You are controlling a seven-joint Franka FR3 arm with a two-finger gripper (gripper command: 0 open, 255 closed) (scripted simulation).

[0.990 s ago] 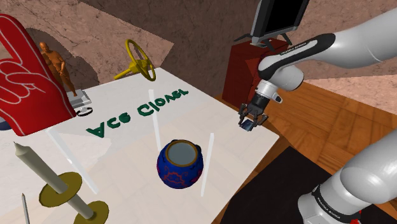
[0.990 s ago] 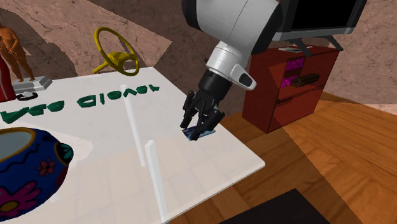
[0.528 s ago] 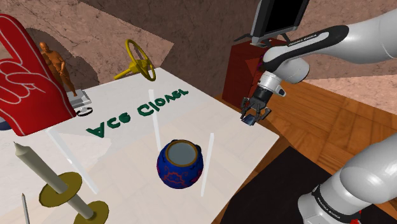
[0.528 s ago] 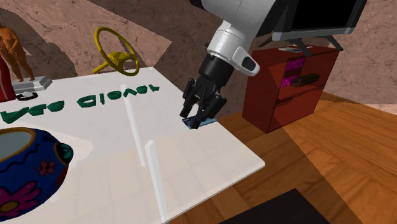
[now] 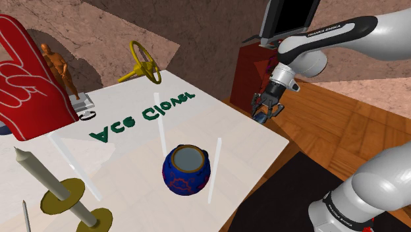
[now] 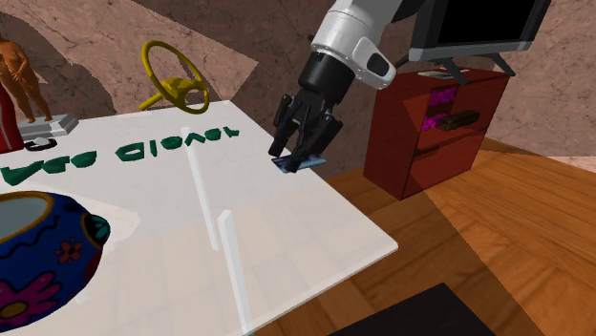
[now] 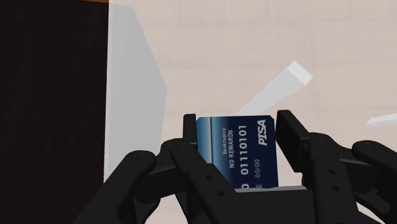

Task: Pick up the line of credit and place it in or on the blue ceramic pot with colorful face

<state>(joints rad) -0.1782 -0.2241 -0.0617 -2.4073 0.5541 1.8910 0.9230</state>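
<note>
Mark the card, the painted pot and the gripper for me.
card (image 7: 238, 149): wrist view, its printed blue face.
blue pot (image 5: 181, 179): shoulder view, its painted side wall.
gripper (image 6: 297, 160): second exterior view, between its fingertips.

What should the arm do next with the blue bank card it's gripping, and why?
Probably carry it across to above the open mouth of the round blue pot with painted flowers. The black gripper is shut on the blue bank card, held off the white table near its edge, while the pot stands apart, nearer the middle.
</note>
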